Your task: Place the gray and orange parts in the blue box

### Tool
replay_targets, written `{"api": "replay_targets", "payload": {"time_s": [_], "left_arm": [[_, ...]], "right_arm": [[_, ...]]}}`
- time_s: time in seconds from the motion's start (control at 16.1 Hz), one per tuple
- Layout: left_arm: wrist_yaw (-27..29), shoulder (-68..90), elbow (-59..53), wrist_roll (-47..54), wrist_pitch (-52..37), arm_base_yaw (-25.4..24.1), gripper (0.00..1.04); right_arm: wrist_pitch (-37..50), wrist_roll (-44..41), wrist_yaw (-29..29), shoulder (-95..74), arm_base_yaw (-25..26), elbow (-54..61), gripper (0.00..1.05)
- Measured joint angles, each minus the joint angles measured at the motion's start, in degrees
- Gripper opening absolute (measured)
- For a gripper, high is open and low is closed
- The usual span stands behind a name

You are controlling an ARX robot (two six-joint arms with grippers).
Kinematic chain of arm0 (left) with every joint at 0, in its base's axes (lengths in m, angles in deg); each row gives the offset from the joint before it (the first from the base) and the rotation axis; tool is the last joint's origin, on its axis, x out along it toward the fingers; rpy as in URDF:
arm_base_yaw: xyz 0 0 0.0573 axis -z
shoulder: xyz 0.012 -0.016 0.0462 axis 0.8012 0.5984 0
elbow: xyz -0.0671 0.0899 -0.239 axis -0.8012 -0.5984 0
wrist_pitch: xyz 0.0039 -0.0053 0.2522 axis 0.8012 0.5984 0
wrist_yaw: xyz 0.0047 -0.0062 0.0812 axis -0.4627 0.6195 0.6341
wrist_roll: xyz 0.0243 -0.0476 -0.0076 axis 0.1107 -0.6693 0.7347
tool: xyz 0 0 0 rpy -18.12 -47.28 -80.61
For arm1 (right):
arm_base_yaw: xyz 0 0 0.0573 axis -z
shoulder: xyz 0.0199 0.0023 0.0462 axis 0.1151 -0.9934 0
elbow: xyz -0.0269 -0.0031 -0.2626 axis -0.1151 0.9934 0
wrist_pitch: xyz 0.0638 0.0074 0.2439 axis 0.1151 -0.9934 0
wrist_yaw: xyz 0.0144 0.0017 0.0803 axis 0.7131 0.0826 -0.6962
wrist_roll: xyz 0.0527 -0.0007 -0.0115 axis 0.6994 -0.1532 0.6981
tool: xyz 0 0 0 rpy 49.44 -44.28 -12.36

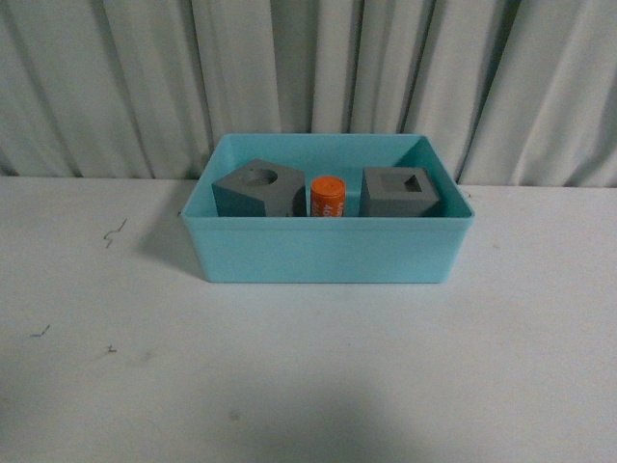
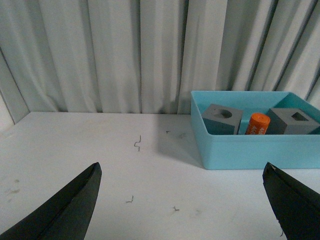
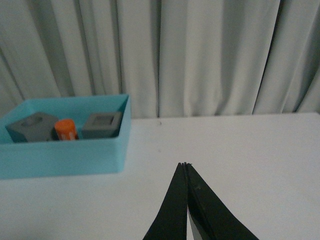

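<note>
The only writing in view is white print on the side of the orange cylinder [image 1: 328, 197], and it is too small and blurred in all three views to read. There are three parts in all, two gray cubes and one orange cylinder, and all three sit inside the blue box [image 1: 328, 253] on the white table [image 1: 308, 376], lined up across the middle of the box. The cube with the round hole [image 1: 255, 189] is on the left, turned at an angle; the cylinder stands upright in the middle, just beside it; the cube with the square hole [image 1: 402, 191] is on the right. The box's near wall hides the lower part of all three, so it cannot be told whether they touch one another. Neither arm shows in the front view. In the left wrist view the left gripper [image 2: 182, 200] has its two dark fingers [image 2: 70, 210] spread wide apart with nothing between them, both cut off by the frame. In the right wrist view the right gripper [image 3: 186, 167] has its fingers pressed together at the tips, empty, above bare table well apart from the box. A pleated pale curtain [image 1: 308, 68] hangs behind the table.
</note>
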Motion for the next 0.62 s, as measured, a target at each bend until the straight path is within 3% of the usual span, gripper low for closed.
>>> {"api": "replay_targets", "payload": {"time_s": [0.12,0.44,0.5,0.62], "left_arm": [[0.0,0.0,0.0,0.0,0.0,0.0,0.98],[0.0,0.0,0.0,0.0,0.0,0.0,0.98],[0.0,0.0,0.0,0.0,0.0,0.0,0.98],[0.0,0.0,0.0,0.0,0.0,0.0,0.98]], "right_arm": [[-9.8,0.0,-0.2,9.6,0.0,0.0,0.02],[-10.2,0.0,-0.2,9.6,0.0,0.0,0.02],[-10.2,0.0,-0.2,9.6,0.0,0.0,0.09],[-10.2,0.0,-0.2,9.6,0.0,0.0,0.34]]}}
